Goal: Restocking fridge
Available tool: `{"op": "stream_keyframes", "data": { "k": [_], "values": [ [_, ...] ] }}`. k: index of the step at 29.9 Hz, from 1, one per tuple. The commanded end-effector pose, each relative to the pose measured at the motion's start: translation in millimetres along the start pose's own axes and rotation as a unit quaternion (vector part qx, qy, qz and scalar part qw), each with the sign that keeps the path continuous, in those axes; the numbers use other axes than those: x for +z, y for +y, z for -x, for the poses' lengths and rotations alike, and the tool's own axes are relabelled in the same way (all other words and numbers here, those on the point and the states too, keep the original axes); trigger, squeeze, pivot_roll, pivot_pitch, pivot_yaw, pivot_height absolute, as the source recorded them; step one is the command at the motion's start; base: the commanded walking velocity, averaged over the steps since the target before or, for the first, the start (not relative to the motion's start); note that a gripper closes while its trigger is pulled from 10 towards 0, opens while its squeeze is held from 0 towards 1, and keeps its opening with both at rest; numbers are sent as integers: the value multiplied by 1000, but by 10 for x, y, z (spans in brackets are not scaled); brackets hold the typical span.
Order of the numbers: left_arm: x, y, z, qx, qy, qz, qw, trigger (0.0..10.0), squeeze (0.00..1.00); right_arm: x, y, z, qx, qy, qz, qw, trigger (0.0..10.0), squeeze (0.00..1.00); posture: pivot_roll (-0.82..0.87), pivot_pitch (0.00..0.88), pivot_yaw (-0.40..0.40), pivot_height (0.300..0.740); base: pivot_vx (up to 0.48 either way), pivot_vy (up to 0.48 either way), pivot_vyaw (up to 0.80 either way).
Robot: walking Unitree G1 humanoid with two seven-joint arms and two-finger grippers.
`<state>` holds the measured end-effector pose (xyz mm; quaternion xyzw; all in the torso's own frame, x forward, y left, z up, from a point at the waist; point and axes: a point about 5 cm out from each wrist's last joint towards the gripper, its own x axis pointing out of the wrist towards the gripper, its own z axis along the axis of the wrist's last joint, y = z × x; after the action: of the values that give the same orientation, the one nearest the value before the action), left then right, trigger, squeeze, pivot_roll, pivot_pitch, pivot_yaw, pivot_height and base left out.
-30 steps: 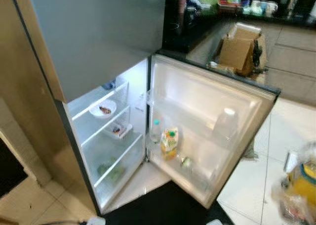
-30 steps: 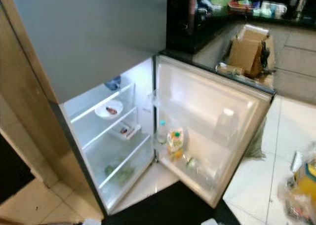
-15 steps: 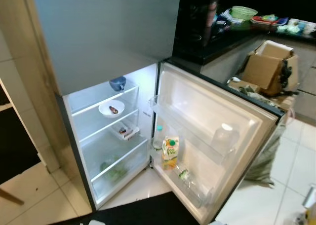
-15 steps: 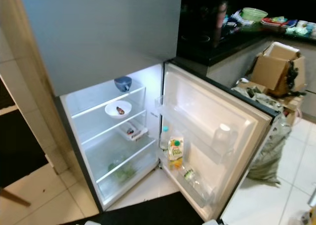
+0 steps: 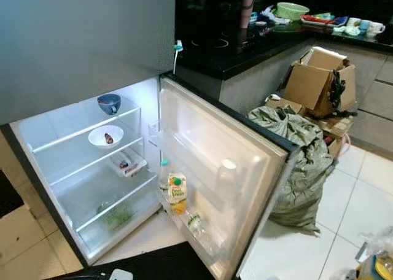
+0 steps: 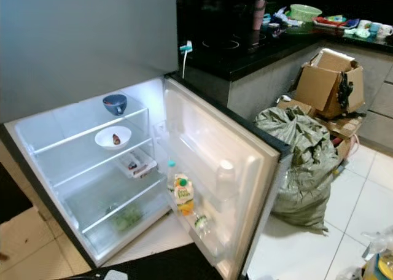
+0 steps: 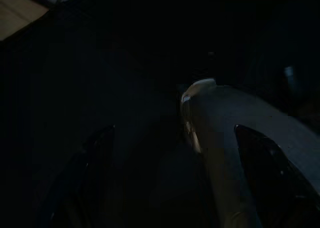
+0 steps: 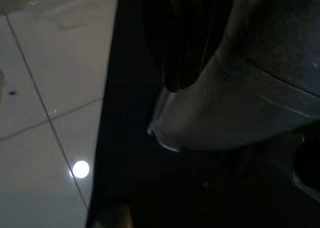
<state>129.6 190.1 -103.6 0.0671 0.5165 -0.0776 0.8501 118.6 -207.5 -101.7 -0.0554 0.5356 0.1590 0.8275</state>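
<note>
Fridge (image 5: 37, 139): lower compartment open and lit, straight ahead and below the camera; the door (image 5: 215, 169) swings out toward the robot's right.
Shelves: a blue bowl (image 5: 108, 102) on the top shelf, a white dish (image 5: 105, 136) with a small dark bit on the next, a small tray (image 5: 127, 164) below it, greens (image 5: 115, 216) in the bottom drawer.
Door rack: a juice carton (image 5: 177, 194) upright beside a clear bottle (image 5: 163, 175); another bottle (image 5: 195, 221) lies lower in the rack.
Stock to load: a clear bag with a yellow item (image 5: 376, 264) stands on the floor at the robot's far right, well apart from the fridge.
Key relation: the bag lies on the right, so the right arm is judged nearer; the shelves lie to the left.
Left gripper (image 7: 170, 188): hangs idle in the dark; fingers apart, nothing visible between them.
Right gripper (image 8: 180, 48): hangs over the dark base, beside the white floor tiles (image 8: 45, 88); whether its fingers are apart cannot be told.
Beside the fridge: a green sack (image 5: 298, 157), a cardboard box (image 5: 319, 83), a dark surface (image 5: 245, 46).
</note>
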Motion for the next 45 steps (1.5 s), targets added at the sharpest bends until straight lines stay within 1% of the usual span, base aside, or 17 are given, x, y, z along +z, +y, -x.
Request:
{"op": "stream_keyframes", "data": {
  "k": [1, 11, 19, 20, 26, 29, 30, 33, 36, 37, 38, 39, 40, 41, 42, 44, 45],
  "values": [
    [-45, -2, 6, -1, 10, 2, 1000, 10000, 0, -104, 23, 10, 2, 20, -9, 1000, 10000, 0, -56, 6, 4, 740, 0, -461, 0],
    [-36, 39, 10, 12, 7, 2, 1000, 10000, 0, -101, 43, 2, 3, 19, -14, 1000, 10000, 0, -58, 7, 7, 740, 0, -411, 0],
    [-3, 301, 52, 83, -7, 51, 995, 10000, 0, -111, 40, 6, 3, 19, -16, 1000, 10000, 0, -58, 10, 9, 740, 0, 0, 0],
    [18, 391, 70, 102, -15, 63, 993, 10000, 0, -115, 38, 8, 3, 19, -17, 1000, 10000, 0, -58, 10, 9, 740, 0, 0, 0],
    [94, 588, 116, 147, -40, 89, 984, 10000, 0, -116, 43, 7, 3, 17, -20, 1000, 10000, 0, -57, 10, 12, 740, 0, 0, 0],
    [274, 862, 192, 205, -91, 140, 964, 10000, 0, -117, 46, 7, 4, 16, -21, 1000, 10000, 0, -57, 11, 13, 740, 0, 0, 0],
    [274, 862, 192, 205, -91, 140, 964, 10000, 0, -117, 46, 7, 4, 16, -21, 1000, 10000, 0, -57, 11, 13, 740, 0, 0, 0],
    [565, 1146, 299, 243, -163, 186, 938, 10000, 0, -117, 45, 8, 4, 16, -22, 1000, 10000, 0, -54, 11, 12, 740, 0, 0, 0],
    [867, 1388, 433, 263, -232, 203, 915, 10000, 0, -117, 42, 9, 4, 16, -22, 1000, 10000, 0, -56, 12, 12, 740, 0, 0, 0],
    [867, 1388, 433, 263, -232, 203, 915, 10000, 0, -117, 42, 9, 4, 16, -22, 1000, 10000, 0, -56, 12, 12, 740, 0, 0, 0],
    [1232, 1610, 617, 265, -316, 219, 884, 10000, 827, -116, 39, 9, 4, 15, -23, 1000, 10000, 0, -55, 13, 13, 740, 0, 0, 0],
    [1232, 1610, 617, 265, -316, 219, 884, 10000, 827, -116, 39, 9, 4, 15, -23, 1000, 10000, 0, -55, 13, 13, 740, 0, 0, 0],
    [1361, 1678, 691, 264, -347, 224, 872, 10000, 937, -116, 39, 10, 3, 15, -23, 1000, 10000, 0, -55, 13, 13, 740, 0, 0, 0],
    [1361, 1678, 691, 264, -347, 224, 872, 10000, 937, -116, 39, 10, 3, 15, -23, 1000, 10000, 0, -55, 13, 13, 740, 0, 0, 0],
    [1454, 1719, 744, 261, -369, 226, 863, 10000, 1000, -116, 39, 10, 3, 15, -23, 1000, 10000, 0, -55, 13, 13, 740, 0, 0, 0],
    [1775, 1762, 889, 232, -432, 203, 847, 10000, 1000, -114, 41, 9, 4, 15, -23, 1000, 10000, 0, -55, 13, 13, 740, 0, 0, 0],
    [2008, 1777, 1014, 212, -479, 185, 832, 10000, 1000, -113, 42, 8, 4, 14, -24, 1000, 10000, 0, -53, 13, 14, 740, 0, 0, 0]
  ]
}}
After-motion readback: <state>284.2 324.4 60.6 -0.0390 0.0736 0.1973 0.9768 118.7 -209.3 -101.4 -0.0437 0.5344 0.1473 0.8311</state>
